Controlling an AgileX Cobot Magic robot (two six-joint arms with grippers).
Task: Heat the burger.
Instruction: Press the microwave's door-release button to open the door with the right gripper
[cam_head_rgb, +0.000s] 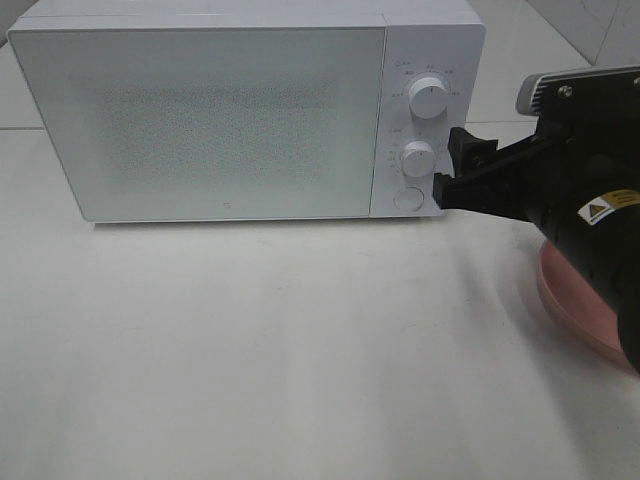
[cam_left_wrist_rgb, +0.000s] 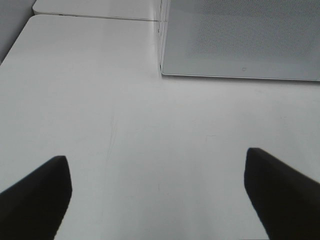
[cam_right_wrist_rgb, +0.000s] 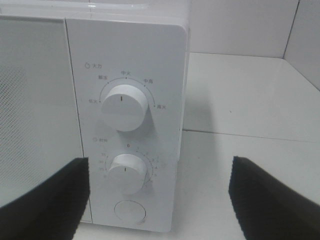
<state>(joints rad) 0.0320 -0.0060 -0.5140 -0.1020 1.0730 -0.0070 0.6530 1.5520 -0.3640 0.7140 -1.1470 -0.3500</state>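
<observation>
The burger is not in view in any frame. A white microwave (cam_head_rgb: 200, 120) stands at the back of the table with its door shut; it also shows in the left wrist view (cam_left_wrist_rgb: 240, 35) and the right wrist view (cam_right_wrist_rgb: 30, 100). Its panel has an upper knob (cam_head_rgb: 430, 100) (cam_right_wrist_rgb: 124, 106), a lower knob (cam_head_rgb: 418, 158) (cam_right_wrist_rgb: 127, 172) and a round button (cam_head_rgb: 407, 198) (cam_right_wrist_rgb: 130, 212). My right gripper (cam_head_rgb: 448, 165) (cam_right_wrist_rgb: 159, 162) is open and empty, just right of the lower knob and facing the panel. My left gripper (cam_left_wrist_rgb: 156, 155) is open and empty over the bare table.
A round pink plate (cam_head_rgb: 570, 295) lies on the table at the right, mostly hidden under my right arm. The white table (cam_head_rgb: 280, 350) stretches in front of the microwave. A wall stands behind and to the right.
</observation>
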